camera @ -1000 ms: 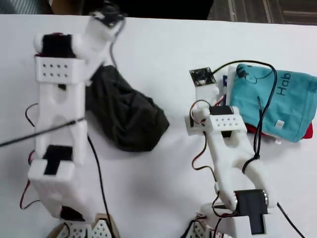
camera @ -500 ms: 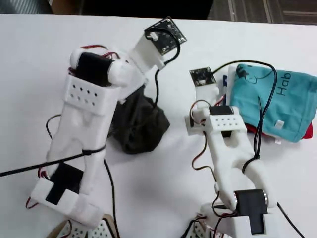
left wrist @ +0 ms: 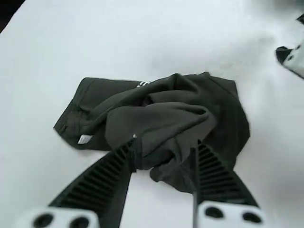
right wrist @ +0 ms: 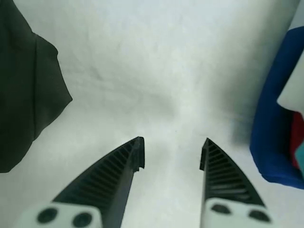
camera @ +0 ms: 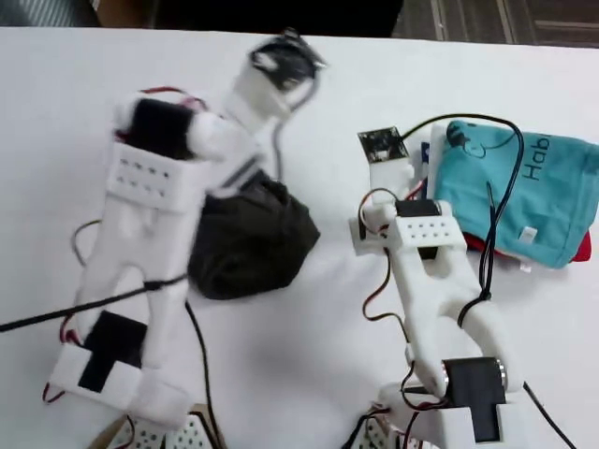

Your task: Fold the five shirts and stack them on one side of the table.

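Left of centre on the table [camera: 281, 374], the black shirt [camera: 257, 238] has been dragged into a tighter heap beneath the left gripper [left wrist: 165, 145], held open, while the right gripper [right wrist: 172, 141] is kept open near the stack [camera: 524, 201], so folding is judged undone.

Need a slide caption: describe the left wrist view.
Open left gripper over a crumpled black shirt on the white table.

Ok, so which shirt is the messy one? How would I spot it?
Start at the big white table. On the side away from the tidy teal-topped stack, a dark lump lies partly under the left arm. That is the black shirt: it is the only one that is crumpled and lying by itself, not folded in the pile.
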You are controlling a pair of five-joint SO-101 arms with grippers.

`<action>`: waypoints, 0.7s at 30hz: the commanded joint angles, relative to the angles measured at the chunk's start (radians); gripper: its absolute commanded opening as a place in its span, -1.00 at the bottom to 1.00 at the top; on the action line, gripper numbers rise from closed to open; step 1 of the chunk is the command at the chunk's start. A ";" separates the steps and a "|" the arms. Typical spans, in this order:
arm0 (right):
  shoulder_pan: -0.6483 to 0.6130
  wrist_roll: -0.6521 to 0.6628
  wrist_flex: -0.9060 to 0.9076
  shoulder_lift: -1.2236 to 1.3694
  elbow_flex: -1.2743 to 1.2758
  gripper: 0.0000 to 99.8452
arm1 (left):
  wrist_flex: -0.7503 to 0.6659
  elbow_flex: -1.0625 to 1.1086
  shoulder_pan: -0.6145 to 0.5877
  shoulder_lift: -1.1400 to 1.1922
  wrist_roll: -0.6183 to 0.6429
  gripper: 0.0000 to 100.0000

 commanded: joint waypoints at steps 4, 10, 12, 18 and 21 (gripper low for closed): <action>-0.045 0.015 -0.008 -0.045 -0.049 -0.60 | -0.160 0.140 -0.410 -0.008 -0.078 -0.62; -0.285 0.193 0.076 -0.044 -0.196 -0.60 | -0.325 0.259 -0.543 0.133 -0.080 -0.61; -0.371 0.216 0.113 -0.044 -0.252 -0.60 | -0.358 0.259 -0.562 0.187 -0.078 -0.61; -0.567 0.219 0.214 -0.047 -0.408 -0.60 | -0.405 0.252 -0.629 0.339 -0.080 -0.61; -0.615 0.219 0.222 -0.045 -0.425 -0.59 | -0.405 0.251 -0.661 0.371 -0.083 -0.61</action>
